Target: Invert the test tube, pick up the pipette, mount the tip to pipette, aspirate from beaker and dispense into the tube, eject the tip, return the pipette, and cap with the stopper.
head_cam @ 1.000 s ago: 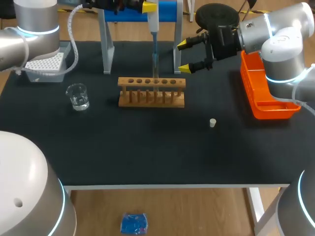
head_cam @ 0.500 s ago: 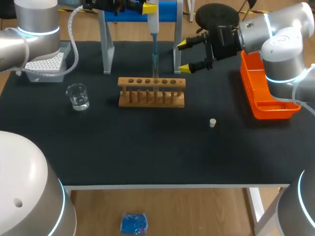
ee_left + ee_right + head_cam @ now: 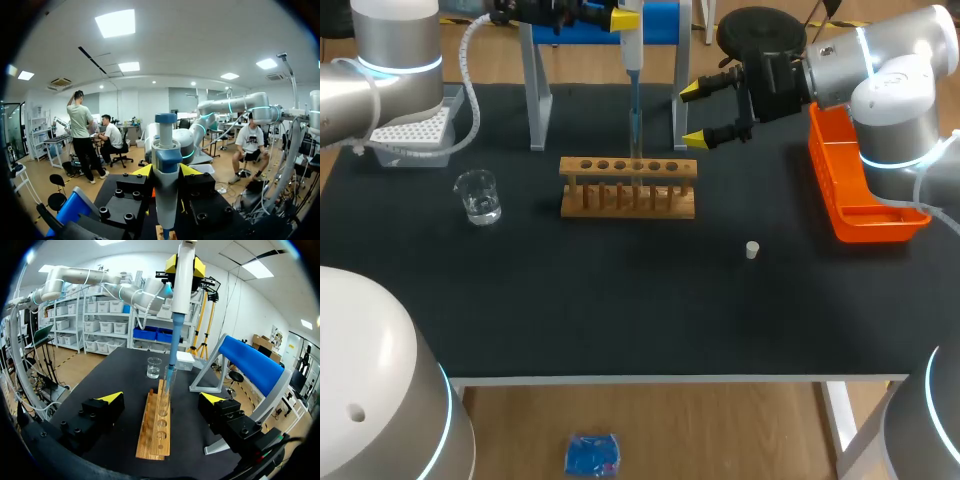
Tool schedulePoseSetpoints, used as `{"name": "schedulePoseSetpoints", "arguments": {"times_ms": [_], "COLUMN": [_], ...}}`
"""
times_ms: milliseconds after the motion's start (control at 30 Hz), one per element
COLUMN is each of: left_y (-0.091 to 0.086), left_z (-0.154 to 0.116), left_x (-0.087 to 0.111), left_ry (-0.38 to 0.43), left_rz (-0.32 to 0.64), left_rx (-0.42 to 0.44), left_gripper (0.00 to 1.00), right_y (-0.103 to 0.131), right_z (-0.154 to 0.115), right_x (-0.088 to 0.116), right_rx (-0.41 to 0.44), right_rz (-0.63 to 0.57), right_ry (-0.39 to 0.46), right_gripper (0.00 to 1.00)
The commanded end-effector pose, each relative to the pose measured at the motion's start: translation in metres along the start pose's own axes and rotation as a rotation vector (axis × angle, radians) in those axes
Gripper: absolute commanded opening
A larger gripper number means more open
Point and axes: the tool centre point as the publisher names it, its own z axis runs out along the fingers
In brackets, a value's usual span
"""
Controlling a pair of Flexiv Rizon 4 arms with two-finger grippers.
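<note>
Silver arms (image 3: 880, 60), black pincers (image 3: 692, 116), perhaps hose (image 3: 466, 60).

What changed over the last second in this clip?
Barely anything. The left tool, shut on the pipette, shifted only a touch, and its tip is still at the mouth of the test tube in the rack. The right tool stays open near the rack. The beaker and stopper have not moved.
</note>
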Motion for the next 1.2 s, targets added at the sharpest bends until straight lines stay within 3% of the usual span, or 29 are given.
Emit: {"name": "schedulePoseSetpoints", "arguments": {"times_ms": [33,1200], "left_y": [0.0002,0.0072], "left_z": [0.0007,-0.0019], "left_x": [-0.0013,-0.0020], "left_ry": [0.000,-0.019], "left_rz": [0.002,-0.002], "left_rx": [0.000,0.025], "left_gripper": [0.00,0.00], "right_y": [-0.0004,-0.0004], "right_z": [-0.0003,-0.0003], "right_x": [-0.0001,-0.0001], "right_rx": [0.000,0.000], "right_rz": [-0.001,-0.001], "right_ry": [0.001,0.001], "right_gripper": [1.00,1.00]}}
